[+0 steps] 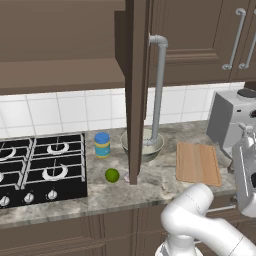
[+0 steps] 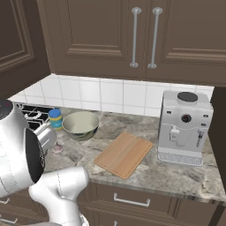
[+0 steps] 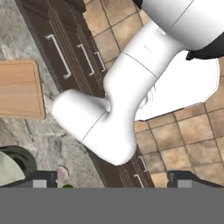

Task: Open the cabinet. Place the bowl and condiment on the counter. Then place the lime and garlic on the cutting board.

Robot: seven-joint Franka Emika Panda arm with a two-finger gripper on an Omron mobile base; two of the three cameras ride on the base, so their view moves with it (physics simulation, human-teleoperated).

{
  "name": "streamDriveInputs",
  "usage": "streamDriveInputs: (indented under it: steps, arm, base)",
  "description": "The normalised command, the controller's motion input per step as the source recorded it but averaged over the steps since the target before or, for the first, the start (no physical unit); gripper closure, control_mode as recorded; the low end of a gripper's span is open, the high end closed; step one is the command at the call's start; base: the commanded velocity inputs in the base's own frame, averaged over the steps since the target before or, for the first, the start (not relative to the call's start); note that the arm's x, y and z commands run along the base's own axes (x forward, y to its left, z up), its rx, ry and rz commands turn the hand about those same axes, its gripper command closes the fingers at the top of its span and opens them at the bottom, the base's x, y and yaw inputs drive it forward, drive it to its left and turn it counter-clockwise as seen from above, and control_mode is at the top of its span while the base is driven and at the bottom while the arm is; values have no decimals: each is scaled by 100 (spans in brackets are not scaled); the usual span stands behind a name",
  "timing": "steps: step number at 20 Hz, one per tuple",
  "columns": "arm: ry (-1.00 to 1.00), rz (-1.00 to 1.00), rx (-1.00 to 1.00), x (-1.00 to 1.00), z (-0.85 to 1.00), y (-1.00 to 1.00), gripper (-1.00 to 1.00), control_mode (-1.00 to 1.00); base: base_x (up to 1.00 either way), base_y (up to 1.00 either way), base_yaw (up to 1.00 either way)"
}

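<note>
Board (image 2: 124,154) lies flat, long axis running from wall to counter (image 2: 176,176) front edge, bare stone around it; gripper (image 3: 112,181) fingers spread wide, holding nothing.

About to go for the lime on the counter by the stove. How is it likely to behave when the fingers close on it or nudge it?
The lime is small and round, resting on smooth stone counter, so a nudge would probably send it rolling, perhaps toward the front edge. Its glossy, curved skin may slip from flat fingers unless gripped across the middle. It looks firm and probably light.
</note>
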Motion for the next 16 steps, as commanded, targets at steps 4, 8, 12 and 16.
streamDriveInputs:
  steps: [4,8,12,16]
  arm:
    - [0,20,2,36,-7,5,-100,-100]
    - [4,18,0,27,-7,25,-100,-100]
    - [4,17,0,30,-9,25,-100,-100]
    - [0,19,1,24,-5,14,-100,-100]
  base:
    - [0,0,0]
    - [0,0,0]
    - [0,0,0]
    - [0,0,0]
